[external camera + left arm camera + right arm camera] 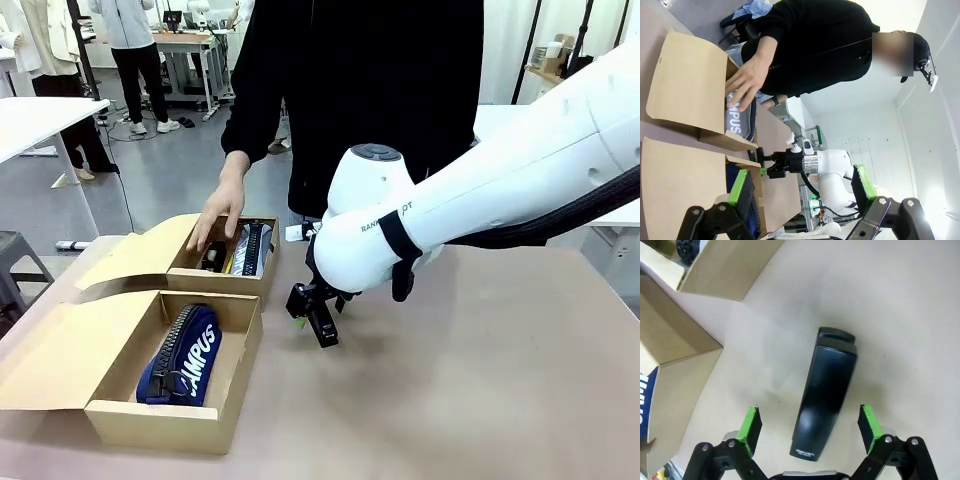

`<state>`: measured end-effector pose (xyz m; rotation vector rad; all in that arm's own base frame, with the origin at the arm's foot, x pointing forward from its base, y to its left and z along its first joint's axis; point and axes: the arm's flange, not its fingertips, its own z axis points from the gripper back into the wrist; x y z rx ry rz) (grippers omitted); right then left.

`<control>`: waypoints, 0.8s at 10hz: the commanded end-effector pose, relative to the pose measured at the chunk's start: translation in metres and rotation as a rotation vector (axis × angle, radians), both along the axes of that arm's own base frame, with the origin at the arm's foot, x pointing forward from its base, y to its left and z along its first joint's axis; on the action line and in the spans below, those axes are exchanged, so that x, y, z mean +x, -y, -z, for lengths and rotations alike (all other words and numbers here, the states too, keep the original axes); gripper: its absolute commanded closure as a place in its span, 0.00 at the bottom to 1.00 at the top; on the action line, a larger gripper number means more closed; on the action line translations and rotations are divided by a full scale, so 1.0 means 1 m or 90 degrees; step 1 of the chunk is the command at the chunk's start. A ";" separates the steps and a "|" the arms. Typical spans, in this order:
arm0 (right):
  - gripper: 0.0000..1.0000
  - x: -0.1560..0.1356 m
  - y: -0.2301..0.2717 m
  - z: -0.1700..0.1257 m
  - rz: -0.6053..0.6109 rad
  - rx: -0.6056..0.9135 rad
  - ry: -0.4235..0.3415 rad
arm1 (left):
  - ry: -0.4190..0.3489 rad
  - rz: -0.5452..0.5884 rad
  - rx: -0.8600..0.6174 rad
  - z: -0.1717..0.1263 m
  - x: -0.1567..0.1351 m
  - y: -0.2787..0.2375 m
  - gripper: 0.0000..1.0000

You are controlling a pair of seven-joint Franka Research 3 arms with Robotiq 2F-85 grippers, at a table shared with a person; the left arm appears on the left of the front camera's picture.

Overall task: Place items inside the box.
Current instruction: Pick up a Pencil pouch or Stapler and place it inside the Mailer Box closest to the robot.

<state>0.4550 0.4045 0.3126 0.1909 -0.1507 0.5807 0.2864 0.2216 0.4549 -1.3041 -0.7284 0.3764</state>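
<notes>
Right gripper [810, 424] wide open over black stapler [827, 390] lying on table [480, 380] right of near box [175, 425], left gripper [802, 186] open too; stapler sits slightly skewed to the pads [752, 422], so closing may twist it or slip off.

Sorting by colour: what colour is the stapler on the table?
Black; the stapler shows best in the right wrist view.
</notes>
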 end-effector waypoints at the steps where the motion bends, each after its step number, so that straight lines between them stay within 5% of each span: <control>1: 0.00 0.005 -0.015 0.001 0.019 -0.030 0.001 | 0.021 -0.002 -0.003 0.000 0.001 0.001 0.00; 4: 0.00 0.004 -0.018 0.006 0.026 -0.049 0.009 | 0.021 -0.002 -0.003 0.000 0.001 0.001 0.00; 5: 0.60 0.003 -0.018 0.007 0.027 -0.059 0.014 | 0.021 -0.002 -0.003 0.000 0.001 0.001 0.00; 6: 0.60 0.003 -0.017 0.006 0.030 -0.061 0.019 | 0.021 -0.002 -0.003 0.000 0.001 0.001 0.00; 7: 1.00 0.003 -0.016 0.007 0.032 -0.063 0.019 | 0.021 -0.002 -0.003 0.000 0.001 0.001 0.00; 8: 0.64 0.003 -0.016 0.007 0.033 -0.065 0.021 | 0.021 -0.002 -0.003 0.000 0.001 0.001 0.00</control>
